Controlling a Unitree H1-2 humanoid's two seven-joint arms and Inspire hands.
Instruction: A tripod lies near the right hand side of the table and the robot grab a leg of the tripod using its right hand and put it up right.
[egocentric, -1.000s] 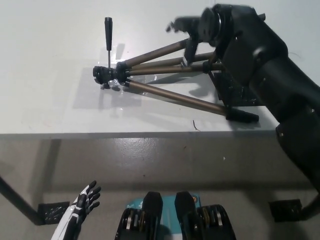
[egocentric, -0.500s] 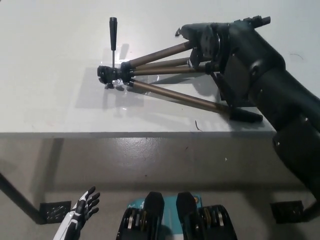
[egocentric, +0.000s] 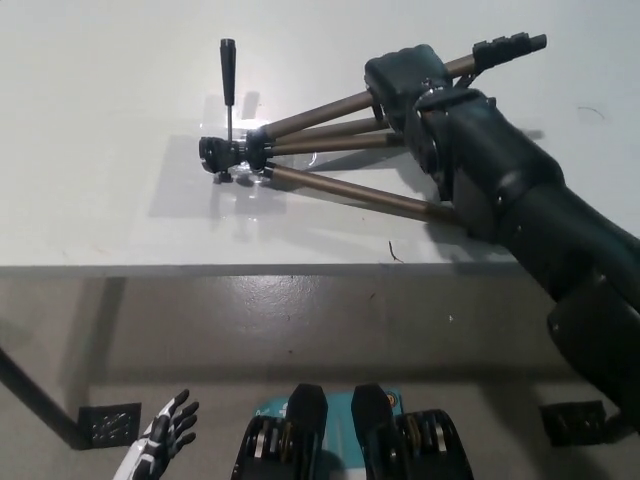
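Since the earlier frames, your black right hand (egocentric: 405, 85) has dropped from above the legs onto the upper leg (egocentric: 330, 108) of the tripod (egocentric: 300, 150), which lies flat on the right part of the white worktop (egocentric: 100, 150), head pointing left and pan handle (egocentric: 228, 75) pointing away from you. You cannot tell whether the hand has clamped; the fingers are hidden. Your white left hand (egocentric: 160, 440) hangs spread below the worktop edge. Risk: lifting by one leg may let the other legs swing or the leg slip through a loose grasp.
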